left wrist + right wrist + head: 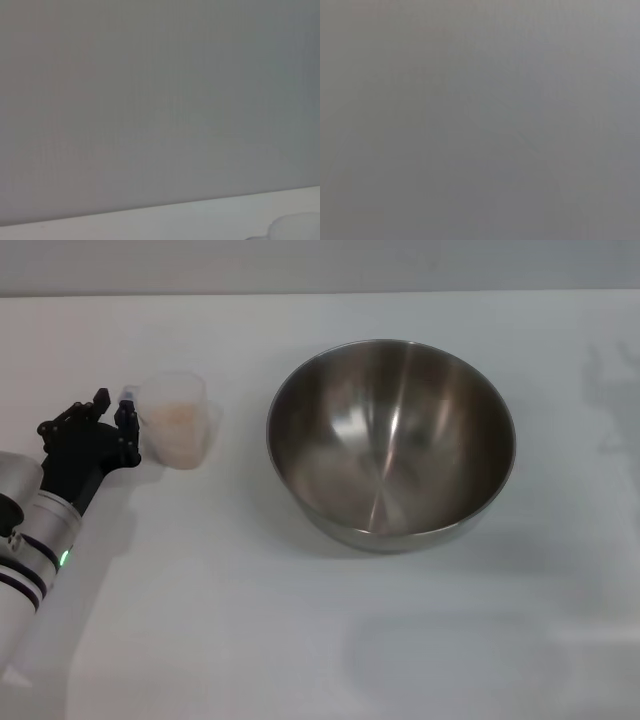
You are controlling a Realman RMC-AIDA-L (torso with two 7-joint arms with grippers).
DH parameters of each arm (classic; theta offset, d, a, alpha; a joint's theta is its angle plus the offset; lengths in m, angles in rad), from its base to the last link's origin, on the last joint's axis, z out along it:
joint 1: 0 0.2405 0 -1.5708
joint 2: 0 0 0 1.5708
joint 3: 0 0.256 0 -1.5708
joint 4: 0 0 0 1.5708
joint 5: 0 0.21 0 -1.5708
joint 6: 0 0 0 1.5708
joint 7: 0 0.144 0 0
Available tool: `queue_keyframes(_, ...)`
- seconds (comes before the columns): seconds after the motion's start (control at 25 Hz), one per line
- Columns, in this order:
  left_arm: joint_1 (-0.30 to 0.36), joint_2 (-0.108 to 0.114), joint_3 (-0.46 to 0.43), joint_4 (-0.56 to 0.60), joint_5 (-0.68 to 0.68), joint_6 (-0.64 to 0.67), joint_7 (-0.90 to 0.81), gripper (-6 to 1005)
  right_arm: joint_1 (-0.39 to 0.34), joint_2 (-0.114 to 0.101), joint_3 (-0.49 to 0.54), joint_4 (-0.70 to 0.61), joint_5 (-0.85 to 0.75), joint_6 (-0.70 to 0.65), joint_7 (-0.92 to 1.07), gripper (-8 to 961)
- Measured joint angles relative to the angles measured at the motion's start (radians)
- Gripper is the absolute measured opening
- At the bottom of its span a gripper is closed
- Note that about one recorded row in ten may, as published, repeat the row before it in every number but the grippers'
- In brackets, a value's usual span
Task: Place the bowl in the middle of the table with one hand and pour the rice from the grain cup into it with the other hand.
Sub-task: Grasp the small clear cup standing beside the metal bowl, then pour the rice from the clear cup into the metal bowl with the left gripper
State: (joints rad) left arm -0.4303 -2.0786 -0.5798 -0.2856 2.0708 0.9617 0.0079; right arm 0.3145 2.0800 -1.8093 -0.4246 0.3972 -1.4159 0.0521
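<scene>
The steel bowl (391, 441) stands upright and empty near the middle of the white table (300, 640). The clear grain cup (183, 445) stands to its left, holding pale rice (176, 417). My left hand (108, 412), black and multi-fingered on a white forearm with a green light, is right beside the cup's left side. Its fingers (127, 420) are spread, one at the cup's wall, not closed around it. My right gripper is out of view. The right wrist view shows only plain grey.
The table's far edge meets a grey wall (320, 265) at the back. The left wrist view shows that wall, a strip of table (150, 220) and a pale blurred shape at its corner.
</scene>
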Motion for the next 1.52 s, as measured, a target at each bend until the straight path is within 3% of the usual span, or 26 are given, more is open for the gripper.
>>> queue_keyframes(0.12, -0.003, -0.001, -0.002, -0.006, 0.000, -0.004, -0.001, 266, -0.002, 0.000, 0.003, 0.002, -0.001, -0.006, 0.000, 349)
queue_keyframes(0.4, -0.006, -0.001, -0.023, -0.025, -0.001, -0.022, -0.002, 56, -0.008, 0.000, 0.003, 0.012, -0.001, -0.033, 0.000, 349)
queue_keyframes(0.56, -0.003, -0.002, -0.035, -0.039, -0.002, -0.007, -0.001, 28, -0.011, 0.000, 0.002, 0.017, 0.000, -0.040, 0.000, 349)
queue_keyframes(0.76, 0.015, -0.002, -0.034, -0.061, -0.002, 0.156, 0.082, 21, -0.011, 0.000, 0.003, 0.032, 0.001, -0.050, 0.000, 349)
queue_keyframes(0.88, 0.027, -0.001, -0.033, -0.103, 0.001, 0.266, 0.245, 22, -0.009, 0.000, 0.015, 0.035, 0.001, -0.051, 0.000, 349)
queue_keyframes(0.92, 0.030, -0.002, -0.024, -0.135, 0.006, 0.318, 0.382, 22, -0.008, 0.000, 0.026, 0.035, -0.002, -0.051, 0.000, 349)
queue_keyframes(0.96, 0.030, -0.002, -0.024, -0.135, 0.006, 0.318, 0.382, 22, -0.008, 0.000, 0.026, 0.035, -0.002, -0.051, 0.000, 349)
queue_keyframes(1.04, 0.024, -0.002, 0.032, -0.171, 0.010, 0.378, 0.639, 22, -0.006, -0.001, 0.028, 0.035, -0.002, -0.053, 0.000, 349)
queue_keyframes(1.08, 0.024, -0.002, 0.032, -0.171, 0.010, 0.378, 0.639, 22, -0.006, -0.001, 0.028, 0.035, -0.002, -0.053, 0.000, 349)
queue_keyframes(1.28, -0.003, -0.002, 0.139, -0.216, 0.011, 0.402, 1.076, 21, -0.001, -0.003, 0.031, 0.035, -0.002, -0.062, 0.000, 349)
queue_keyframes(1.32, -0.017, -0.001, 0.178, -0.221, 0.011, 0.392, 1.231, 21, 0.001, -0.004, 0.032, 0.035, -0.002, -0.063, -0.001, 349)
queue_keyframes(1.48, -0.028, -0.002, 0.222, -0.234, 0.011, 0.373, 1.414, 22, 0.003, -0.006, 0.042, 0.035, -0.003, -0.064, -0.001, 349)
queue_keyframes(1.52, -0.032, -0.002, 0.246, -0.244, 0.013, 0.347, 1.546, 22, 0.003, -0.006, 0.044, 0.035, -0.005, -0.064, -0.001, 349)
